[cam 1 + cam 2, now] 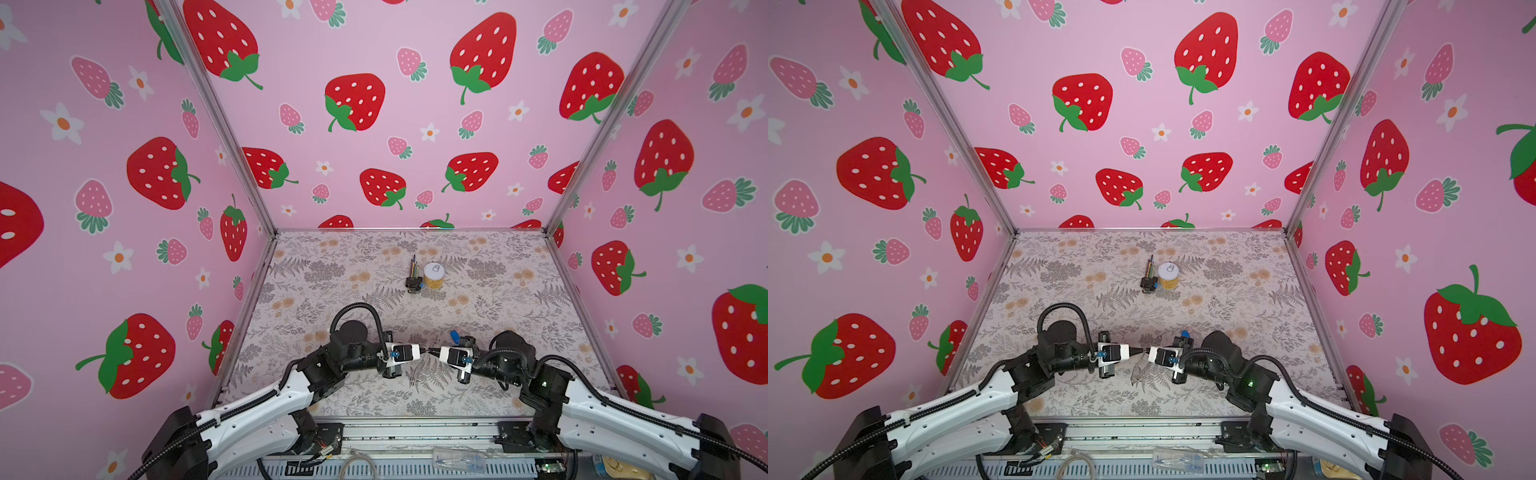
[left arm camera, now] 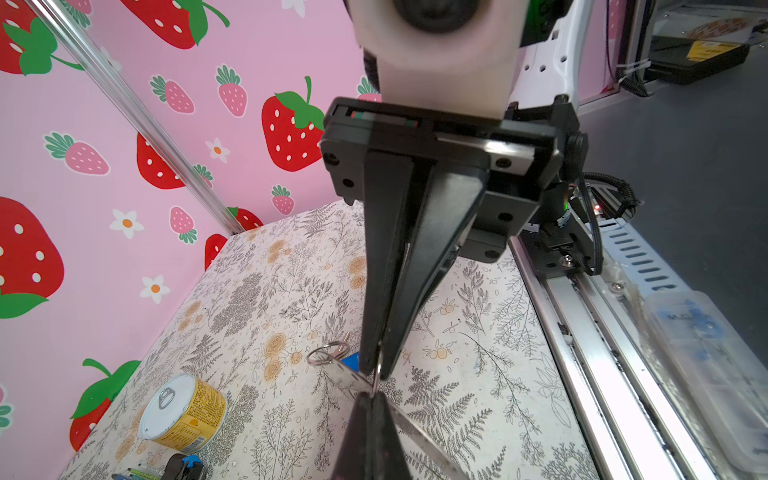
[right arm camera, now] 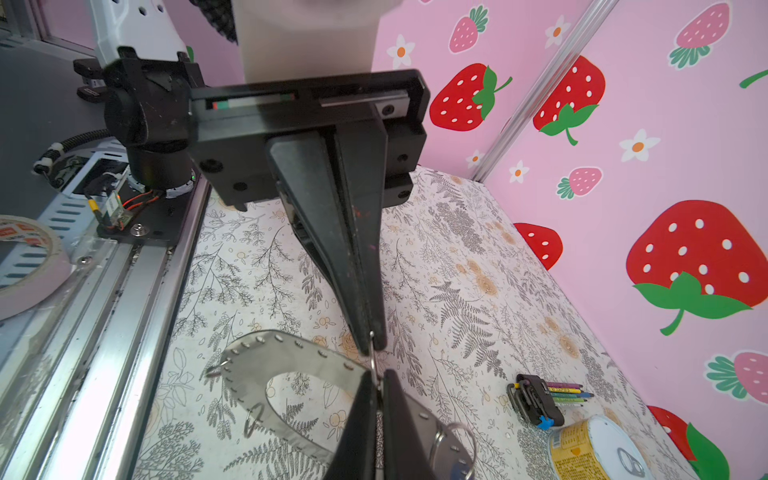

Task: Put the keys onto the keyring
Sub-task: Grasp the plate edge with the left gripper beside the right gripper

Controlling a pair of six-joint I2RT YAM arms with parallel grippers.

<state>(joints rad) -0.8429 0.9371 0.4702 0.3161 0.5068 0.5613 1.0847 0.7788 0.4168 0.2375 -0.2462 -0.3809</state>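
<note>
A flower-printed table [image 1: 340, 266] is shown in both top views, and the two arms are brought tip to tip over its near middle. The left gripper [image 1: 424, 352] and the right gripper [image 1: 434, 352] are both closed, with their tips almost touching.

A wide grey hoop [image 3: 282, 353] with a dotted edge is carried clear of the table below the two tips, running from near to far. A yellow can [image 1: 434, 275] and a black clip of coloured sticks [image 1: 414, 282] are left at the far middle, well apart from the work.

The blue tag [image 1: 455, 334] is found behind the hoop, just beside the right gripper. Whether it is joined to the hoop by a ring cannot be told.

A thin wire ring [image 3: 373, 365] at the hoop's rim is seen edge-on between the tips, and it appears to be pinched by both grippers.

The threading step is judged to be in hand. For the next move, one grip should be kept firm while the wire ring is worked round by the other. Force should be kept low, so that the hoop is not swung or dropped.
</note>
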